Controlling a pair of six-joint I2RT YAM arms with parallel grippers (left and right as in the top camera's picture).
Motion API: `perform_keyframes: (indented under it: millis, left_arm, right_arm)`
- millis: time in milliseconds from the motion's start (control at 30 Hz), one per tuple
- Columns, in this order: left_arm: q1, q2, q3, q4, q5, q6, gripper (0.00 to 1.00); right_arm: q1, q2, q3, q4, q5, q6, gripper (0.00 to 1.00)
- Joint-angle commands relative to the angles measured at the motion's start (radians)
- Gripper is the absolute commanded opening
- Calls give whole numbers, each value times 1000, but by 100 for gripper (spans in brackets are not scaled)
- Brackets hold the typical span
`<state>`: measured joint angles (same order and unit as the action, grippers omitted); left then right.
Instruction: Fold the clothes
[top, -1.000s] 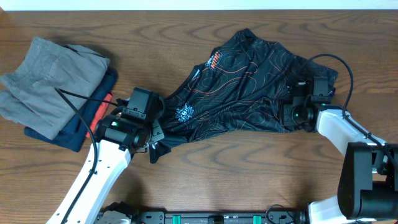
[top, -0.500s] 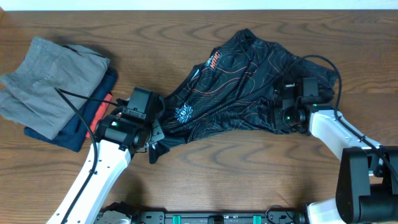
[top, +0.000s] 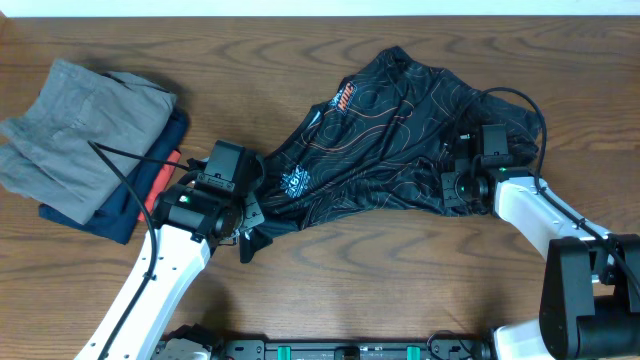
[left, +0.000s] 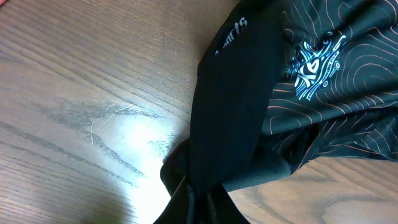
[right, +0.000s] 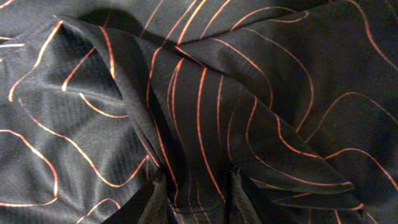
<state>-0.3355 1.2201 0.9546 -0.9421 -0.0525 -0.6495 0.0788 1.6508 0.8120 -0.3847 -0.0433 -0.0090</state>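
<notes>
The black jersey (top: 380, 130) with thin orange contour lines lies crumpled across the middle of the table, its orange-white logo near the top. My left gripper (top: 250, 232) is shut on the jersey's lower left corner; in the left wrist view the dark cloth (left: 236, 112) runs into the jaws (left: 199, 208). My right gripper (top: 452, 190) sits on the jersey's lower right part. In the right wrist view its fingers (right: 198, 199) are closing on a raised fold of the jersey (right: 249, 93).
A pile of folded garments lies at the left: a grey one (top: 80, 130) on top, an orange-red one (top: 160, 185) and a navy one (top: 120, 222) beneath. Bare wooden table (top: 330, 290) shows in front of the jersey.
My right gripper has moved left over the jersey's right part. The left arm and the jersey's left side have not moved.
</notes>
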Motion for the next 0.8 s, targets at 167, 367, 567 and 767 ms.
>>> perform_keyframes:
  millis: [167, 367, 567, 767]
  left_arm:
    - [5, 1, -2, -6, -8, 13, 7]
    - [5, 1, -2, -6, -8, 13, 7]
    - [5, 0, 0, 12, -8, 16, 6]
    - [5, -31, 101, -1, -8, 182, 6]
  right_arm:
    - [6, -21, -2, -6, 30, 20, 7]
    - [0, -52, 21, -27, 55, 98, 1]
    - [-40, -146, 99, -135, 55, 101, 1]
    - [-125, -261, 290, -450, 41, 180, 1]
